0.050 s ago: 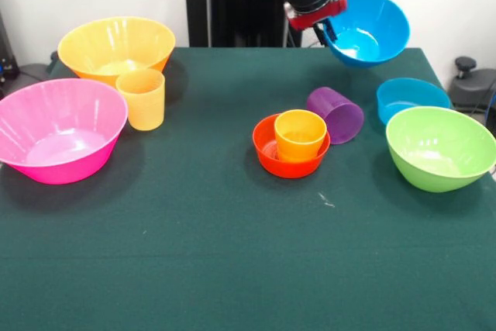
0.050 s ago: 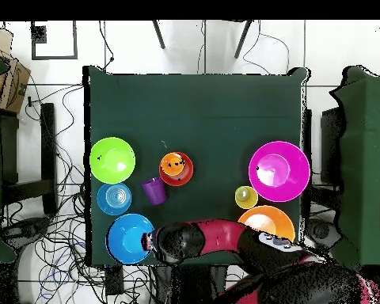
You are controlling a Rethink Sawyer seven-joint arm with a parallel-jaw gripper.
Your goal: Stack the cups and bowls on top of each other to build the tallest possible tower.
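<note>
On the dark green surface (image 1: 232, 269), taken from the left of the front view, the big pink bowl (image 1: 58, 129) sits nearest the left edge. Behind it is the big yellow bowl (image 1: 116, 48), and the yellow-orange cup (image 1: 141, 98) stands upright just in front of that bowl.

Near the middle, the small red-orange bowl (image 1: 267, 149) holds the orange cup (image 1: 300, 135), upright inside it; this pair is the tower. Just beside it to the right, the purple cup (image 1: 337, 114) lies tipped on its side.

Above and behind these, the jaws (image 1: 324, 32) pinch the left rim of the medium blue bowl (image 1: 368, 29), which hangs tilted clear of the surface, its opening turned toward the camera. In the overhead view this bowl (image 2: 128, 237) lies at the table's corner, with the jaws (image 2: 152, 240) at its rim.

Further right, the small blue bowl (image 1: 411, 97) rests behind the lime green bowl (image 1: 440, 149), which is nearest the right edge.
</note>
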